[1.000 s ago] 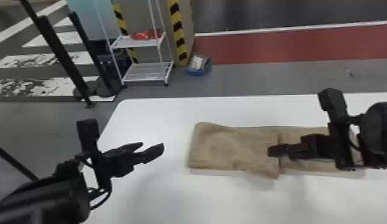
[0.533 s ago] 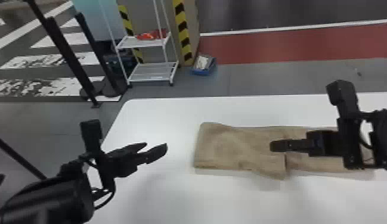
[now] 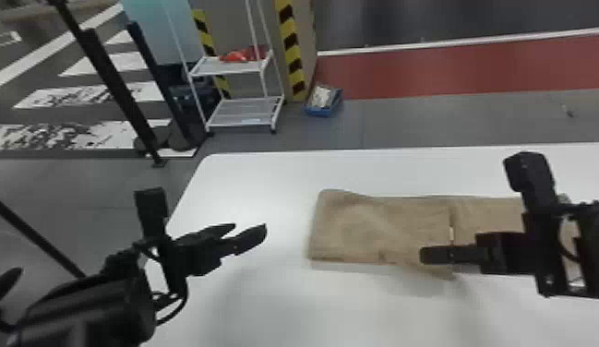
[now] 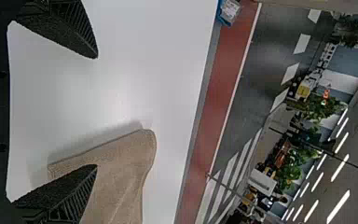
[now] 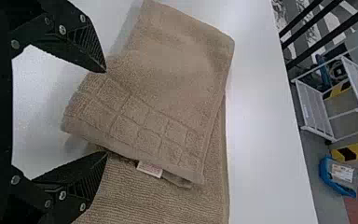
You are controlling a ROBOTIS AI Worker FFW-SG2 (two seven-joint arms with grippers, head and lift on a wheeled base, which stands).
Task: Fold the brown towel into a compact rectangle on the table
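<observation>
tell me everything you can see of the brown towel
The brown towel lies on the white table, a long strip running left to right. It looks like terry cloth, with a stitched grid of squares near one end and a small pale label by that edge. Its left part is folded over onto the rest, the folded-over end slightly askew. The right gripper is open over its near side.

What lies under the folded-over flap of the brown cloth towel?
Under the flap lies the brown towel itself, its ribbed lower layer. A small white label pokes out at the flap's hem. Anything farther in is covered and cannot be seen.
</observation>
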